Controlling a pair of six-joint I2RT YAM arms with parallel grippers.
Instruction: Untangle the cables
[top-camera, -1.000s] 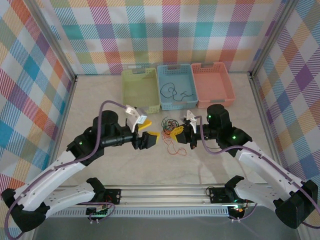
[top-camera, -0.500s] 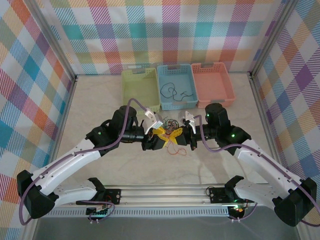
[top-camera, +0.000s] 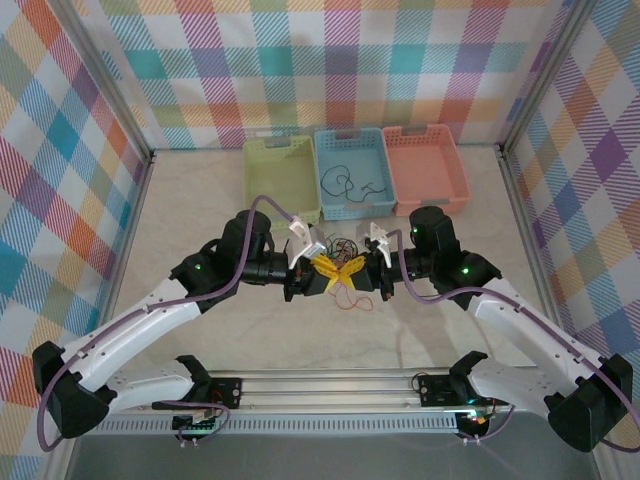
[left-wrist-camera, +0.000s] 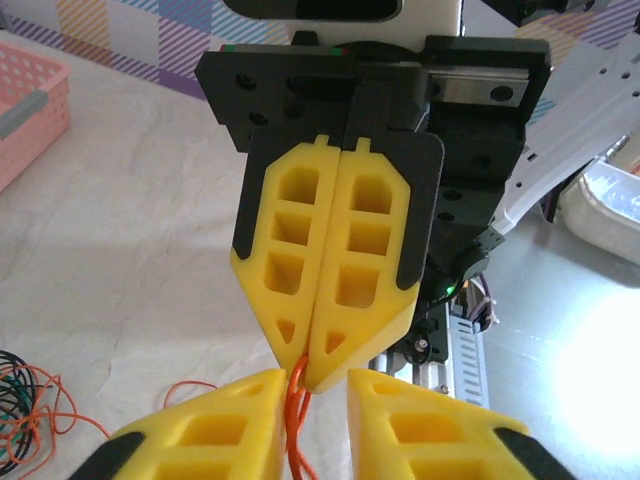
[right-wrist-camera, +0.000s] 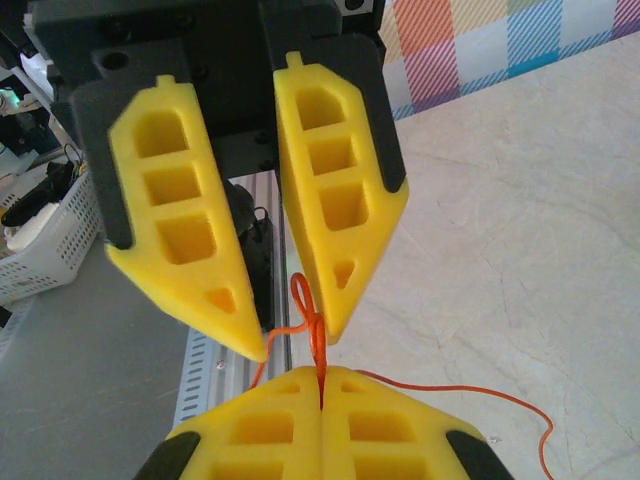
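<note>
I have the right gripper (right-wrist-camera: 320, 388) pinching an orange strand (right-wrist-camera: 313, 325), with the left gripper (left-wrist-camera: 312, 392) spread around it. The cables (top-camera: 340, 247) sit knotted mid-worktop (top-camera: 200, 200); a black cable (top-camera: 345, 184) lies in the blue basket (top-camera: 319, 172), so I judge most work remains

Robot lab cell: plaid backdrop (top-camera: 330, 60), aluminium frame (top-camera: 100, 85), coloured baskets (top-camera: 425, 170).

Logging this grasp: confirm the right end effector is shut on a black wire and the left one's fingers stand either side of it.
Not black. The wire pinched in the right end effector is orange, as the right wrist view shows. The fingers of the left end effector do stand either side of it.
</note>
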